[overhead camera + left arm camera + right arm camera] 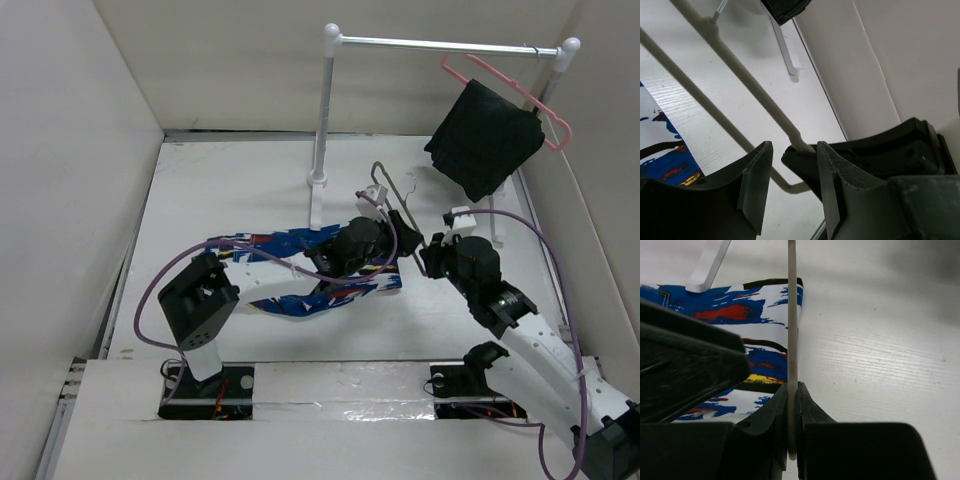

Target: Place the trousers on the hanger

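Note:
The printed trousers (290,272) lie flat across the middle of the table, partly under my left arm. They also show in the right wrist view (740,322) and in the left wrist view (665,157). The wire hanger (381,178) stands tilted just beyond their right end, hook up. My right gripper (418,248) (792,390) is shut on the hanger wire (792,315), which runs straight up between its jaws. My left gripper (392,232) (794,146) is open right beside it, with the hanger wire (740,75) ahead of its jaws and untouched.
A white clothes rail (440,44) on two posts stands at the back. A pink hanger (555,125) with a black cloth (485,140) hangs at its right end. White walls close in the table on the left, back and right.

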Robot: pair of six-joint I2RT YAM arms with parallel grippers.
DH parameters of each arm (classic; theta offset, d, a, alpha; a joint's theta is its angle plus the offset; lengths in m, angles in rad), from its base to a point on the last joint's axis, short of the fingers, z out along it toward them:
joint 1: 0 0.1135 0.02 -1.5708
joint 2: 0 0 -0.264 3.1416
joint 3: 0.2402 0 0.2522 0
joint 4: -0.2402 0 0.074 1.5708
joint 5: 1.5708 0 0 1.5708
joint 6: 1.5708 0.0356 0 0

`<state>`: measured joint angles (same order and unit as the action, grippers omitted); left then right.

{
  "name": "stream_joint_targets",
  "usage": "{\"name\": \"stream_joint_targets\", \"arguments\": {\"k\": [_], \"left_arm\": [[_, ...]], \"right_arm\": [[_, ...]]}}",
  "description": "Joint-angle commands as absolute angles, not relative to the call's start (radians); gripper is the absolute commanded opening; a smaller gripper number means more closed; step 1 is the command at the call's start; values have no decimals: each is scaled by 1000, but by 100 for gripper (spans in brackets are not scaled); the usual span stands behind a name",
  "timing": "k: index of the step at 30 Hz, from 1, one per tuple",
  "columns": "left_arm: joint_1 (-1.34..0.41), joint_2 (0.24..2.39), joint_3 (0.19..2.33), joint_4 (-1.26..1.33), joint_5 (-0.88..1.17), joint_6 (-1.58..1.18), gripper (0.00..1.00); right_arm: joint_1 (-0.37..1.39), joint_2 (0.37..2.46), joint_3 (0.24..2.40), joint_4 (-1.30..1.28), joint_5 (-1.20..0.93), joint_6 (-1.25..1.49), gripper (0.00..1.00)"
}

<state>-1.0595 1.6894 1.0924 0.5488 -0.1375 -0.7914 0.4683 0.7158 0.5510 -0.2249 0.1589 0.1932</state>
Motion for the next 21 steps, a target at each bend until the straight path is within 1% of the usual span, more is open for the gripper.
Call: {"name": "stream_joint_targets", "arguments": {"k": [1,5,10,12,17,21], "left_arm": [[-1063,1713,1167,629,-132,-816,38],[-1063,1756,1207,609,-121,-818,38],[-1063,1787,1229,601,-138,-828,38],[-1063,1798,1250,555,-159,-828,38],[-1063,1804,1230,520,-199,-847,36],[-1063,1804,1227,512,-213,-851,35]], "right_arm": [[500,690,538,-141,189,219,0],[521,693,540,-156,228,222,0],[522,687,529,-136,224,230,0],[531,686,520,-111,218,241,0],[541,670,505,-85,244,255,0],[541,664,502,-78,253,256,0]]}}
